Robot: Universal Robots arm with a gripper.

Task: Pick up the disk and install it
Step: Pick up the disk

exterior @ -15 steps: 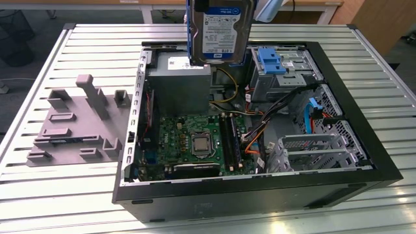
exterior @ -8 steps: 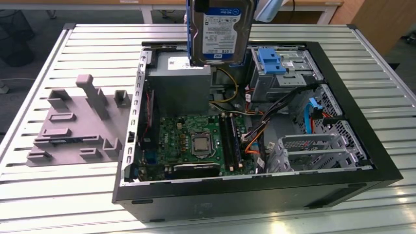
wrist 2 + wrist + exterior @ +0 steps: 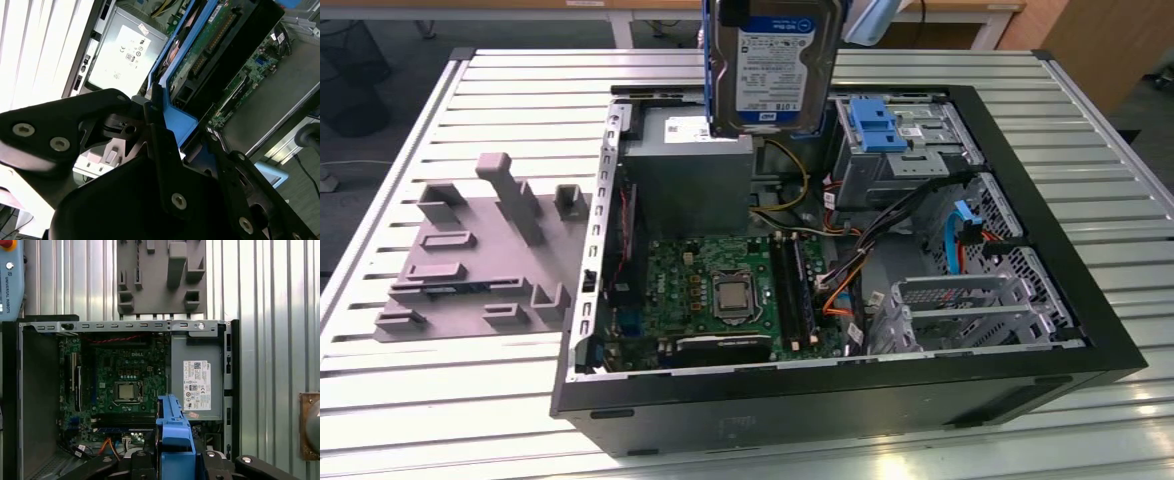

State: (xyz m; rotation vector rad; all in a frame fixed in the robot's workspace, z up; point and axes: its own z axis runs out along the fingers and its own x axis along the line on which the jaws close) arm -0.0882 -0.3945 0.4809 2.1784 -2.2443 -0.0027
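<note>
One gripper (image 3: 172, 125), pinching the disk (image 3: 771, 65) by its blue frame (image 3: 175, 440), suspends it over the open case (image 3: 854, 395) directly beneath; a firm, untilted hold seems advisable.

Bright light glares off the slatted table (image 3: 480, 400).

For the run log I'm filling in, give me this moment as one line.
gripper: shut on disk | disk: upright, held above open computer case, near power supply | install: not yet done
</note>
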